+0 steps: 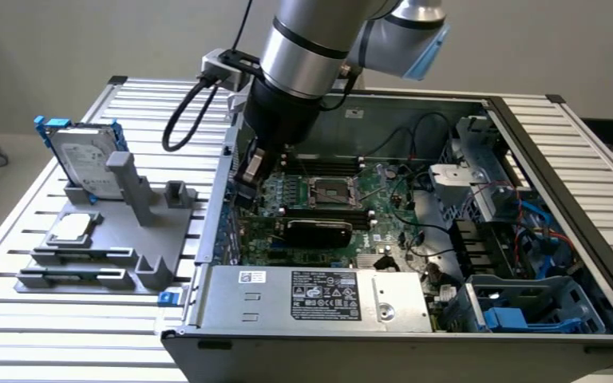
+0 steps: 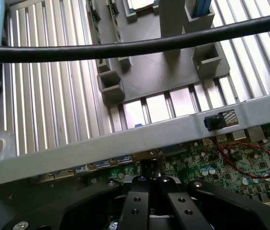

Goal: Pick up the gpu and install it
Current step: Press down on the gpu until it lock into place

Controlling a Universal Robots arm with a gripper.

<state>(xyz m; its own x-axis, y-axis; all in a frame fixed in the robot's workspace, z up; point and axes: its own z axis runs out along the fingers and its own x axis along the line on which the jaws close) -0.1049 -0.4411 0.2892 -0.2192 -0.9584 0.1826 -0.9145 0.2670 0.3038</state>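
Observation:
The gpu (image 1: 318,231) shows as a black rounded shroud standing across the green motherboard (image 1: 386,215) inside the open computer case, just in front of the CPU socket (image 1: 331,191). My gripper (image 1: 247,188) hangs inside the case next to its wall on the exterior view's left, up and to the left of the gpu and apart from it. In the wrist view the gripper (image 2: 149,181) is shut, its black fingers (image 2: 136,203) pressed together with nothing seen between them. They sit just inside the case wall (image 2: 125,143), above the motherboard.
On the slatted table a grey fixture (image 1: 93,255) holds a silver hard drive in a blue frame (image 1: 83,155) and a square CPU chip (image 1: 73,227). The power supply (image 1: 318,295) fills the left half of the case's near side. A black cable (image 2: 125,48) crosses the wrist view.

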